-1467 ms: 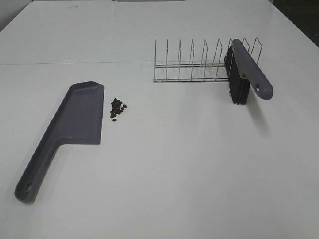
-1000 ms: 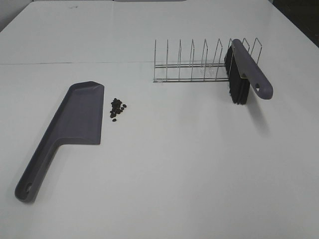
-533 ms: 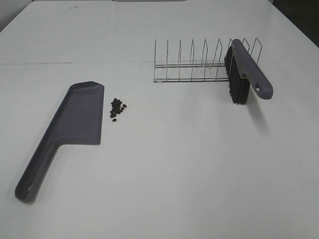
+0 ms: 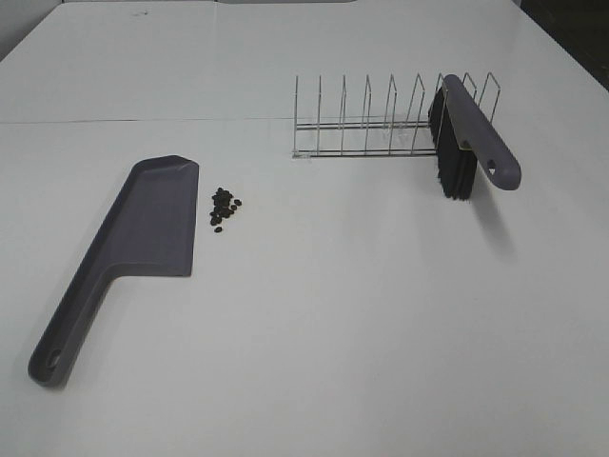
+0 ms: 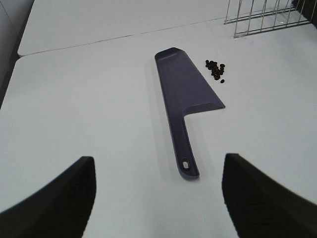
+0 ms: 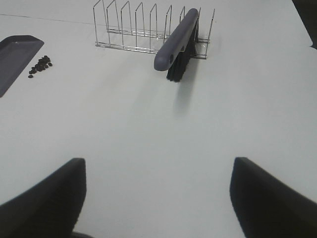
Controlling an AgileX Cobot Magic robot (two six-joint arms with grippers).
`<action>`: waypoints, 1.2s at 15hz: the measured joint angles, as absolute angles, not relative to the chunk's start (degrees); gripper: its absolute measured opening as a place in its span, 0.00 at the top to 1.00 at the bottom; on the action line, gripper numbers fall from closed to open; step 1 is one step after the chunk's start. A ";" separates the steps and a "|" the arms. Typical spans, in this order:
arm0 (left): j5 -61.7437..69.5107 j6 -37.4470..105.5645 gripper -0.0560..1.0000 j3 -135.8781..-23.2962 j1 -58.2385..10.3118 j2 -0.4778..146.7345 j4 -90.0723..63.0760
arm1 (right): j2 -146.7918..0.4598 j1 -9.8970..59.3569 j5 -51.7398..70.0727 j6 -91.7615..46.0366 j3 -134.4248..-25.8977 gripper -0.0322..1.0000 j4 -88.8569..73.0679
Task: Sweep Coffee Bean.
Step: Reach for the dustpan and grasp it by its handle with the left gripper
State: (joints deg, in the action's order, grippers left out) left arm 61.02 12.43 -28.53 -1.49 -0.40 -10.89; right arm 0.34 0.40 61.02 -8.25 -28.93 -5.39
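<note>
A small heap of dark coffee beans (image 4: 225, 208) lies on the white table just right of the grey-purple dustpan (image 4: 133, 243), which lies flat with its handle toward the front left. A grey-purple brush (image 4: 471, 143) with black bristles leans in the right end of a wire rack (image 4: 381, 129). Neither gripper shows in the high view. In the left wrist view the left gripper (image 5: 157, 198) is open and empty, well back from the dustpan (image 5: 185, 94) and beans (image 5: 216, 68). In the right wrist view the right gripper (image 6: 157, 198) is open and empty, back from the brush (image 6: 178, 42).
The wire rack (image 6: 148, 29) stands at the back right with several empty slots. A seam in the table (image 4: 143, 121) runs across behind the dustpan. The table's dark edge shows at the far right corner.
</note>
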 joint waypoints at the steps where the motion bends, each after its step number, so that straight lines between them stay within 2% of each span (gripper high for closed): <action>1: 61.02 12.43 0.32 -28.53 -1.49 -0.40 -10.89 | 0.34 0.40 61.02 -8.25 -28.93 0.24 -5.39; 18: 61.02 12.43 0.32 -28.53 -1.49 -0.40 -10.89 | 0.34 0.40 61.02 -8.25 -28.93 0.24 -5.39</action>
